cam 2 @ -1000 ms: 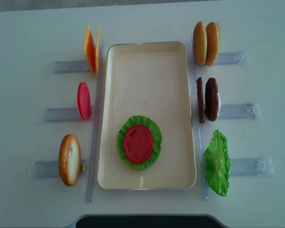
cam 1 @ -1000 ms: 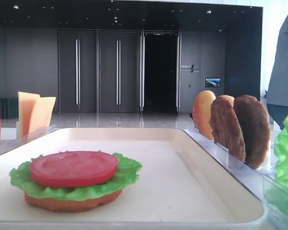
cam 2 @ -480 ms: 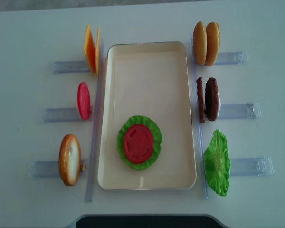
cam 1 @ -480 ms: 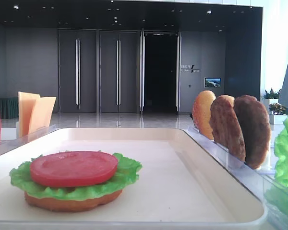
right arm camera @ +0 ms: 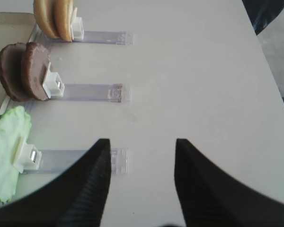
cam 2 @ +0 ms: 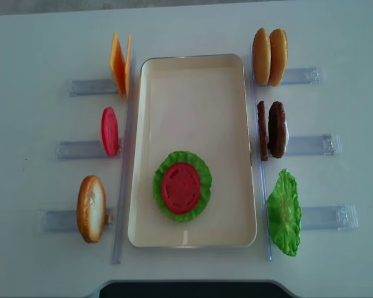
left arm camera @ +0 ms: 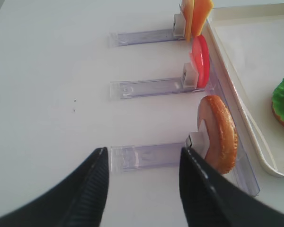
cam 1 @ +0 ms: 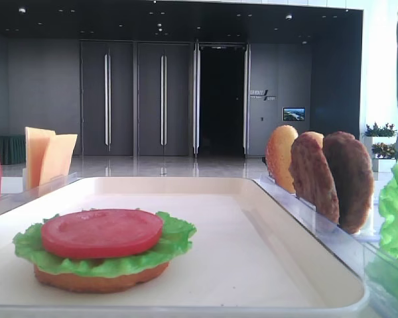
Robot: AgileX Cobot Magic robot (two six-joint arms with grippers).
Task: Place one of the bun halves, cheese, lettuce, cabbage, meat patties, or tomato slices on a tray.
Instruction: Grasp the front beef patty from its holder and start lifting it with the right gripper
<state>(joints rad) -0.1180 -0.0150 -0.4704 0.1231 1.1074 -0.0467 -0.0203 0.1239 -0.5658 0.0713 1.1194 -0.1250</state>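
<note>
A dim hall behind a white table

Dark grey wall panels (cam 1: 46, 93) and tall doors with long vertical handles (cam 1: 163, 99) are seen; an open black doorway (cam 1: 221, 99), ceiling spotlights (cam 1: 159, 26) and a glossy floor (cam 1: 152, 167) are visible.

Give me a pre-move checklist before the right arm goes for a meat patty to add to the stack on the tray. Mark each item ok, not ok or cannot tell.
1. Right gripper open and holding nothing: ok.
2. Two meat patties upright in their rack, nothing in front of them: ok.
3. Stack on the tray is bun half, lettuce, tomato slice on top, lying flat: ok.
4. Left gripper open, parked over the table outside the tray: ok.
5. Right fingers lined up with the patties: not ok; they hover over bare table beside the lettuce rack.
</note>
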